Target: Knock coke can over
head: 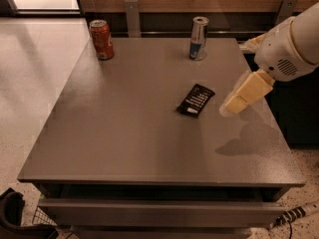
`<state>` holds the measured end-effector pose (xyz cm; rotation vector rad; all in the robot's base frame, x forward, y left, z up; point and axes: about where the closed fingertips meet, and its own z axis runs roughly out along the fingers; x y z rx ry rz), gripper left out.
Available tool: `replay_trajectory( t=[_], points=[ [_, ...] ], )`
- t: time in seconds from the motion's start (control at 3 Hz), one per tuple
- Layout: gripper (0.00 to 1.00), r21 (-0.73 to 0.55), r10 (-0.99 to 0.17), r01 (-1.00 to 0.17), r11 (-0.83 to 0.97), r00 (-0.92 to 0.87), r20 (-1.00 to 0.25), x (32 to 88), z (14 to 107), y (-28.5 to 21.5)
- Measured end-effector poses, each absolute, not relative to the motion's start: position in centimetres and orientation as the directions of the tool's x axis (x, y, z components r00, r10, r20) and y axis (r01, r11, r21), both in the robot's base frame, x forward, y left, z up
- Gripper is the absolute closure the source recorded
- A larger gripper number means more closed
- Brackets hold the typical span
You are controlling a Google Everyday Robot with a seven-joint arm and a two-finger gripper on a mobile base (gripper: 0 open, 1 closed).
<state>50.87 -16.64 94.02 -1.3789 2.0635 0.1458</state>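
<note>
Standing upright well away from the claw, the short red-orange soda can w/ white lettering and a silver top rim sits at the far left corner of the grey flat-topped table, close to both edges. Prob light and thin-walled, w/ a smooth round body, so it should tip w/ a small shove. No grasp needed: a sideways push high on the body, near the rim, should topple it. A low push would likely just slide it. Once down it'll roll, and w/ the edge so near it could drop off.

The cream-coloured robot claw hangs just above the table's right side, on a white arm; it's wide open. Just beside the claw, to its left, lies a flat black packet, approx on the direct line to the can. Beyond the claw, at the back edge, stands a taller slim silver-and-blue can, well apart from the target. A path btwn the two looks safest.
</note>
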Motion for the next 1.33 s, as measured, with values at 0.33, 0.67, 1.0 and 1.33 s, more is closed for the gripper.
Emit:
replay_trajectory(
  t=[0.33,0.67,1.0,1.33],
  points=[
    [0.0,-0.228,-0.673,-0.845,0.484,-0.193,-0.714,54.2,93.3,-13.2],
    [0.0,-0.203,-0.509,-0.836,0.51,-0.104,-0.855,57.5,93.3,-9.0],
    [0.0,-0.18,-0.328,-0.821,0.542,-0.009,-0.944,60.5,94.0,-4.8],
    [0.0,-0.173,-0.206,-0.778,0.604,0.057,-0.977,63.3,95.5,-2.1]
  ],
)
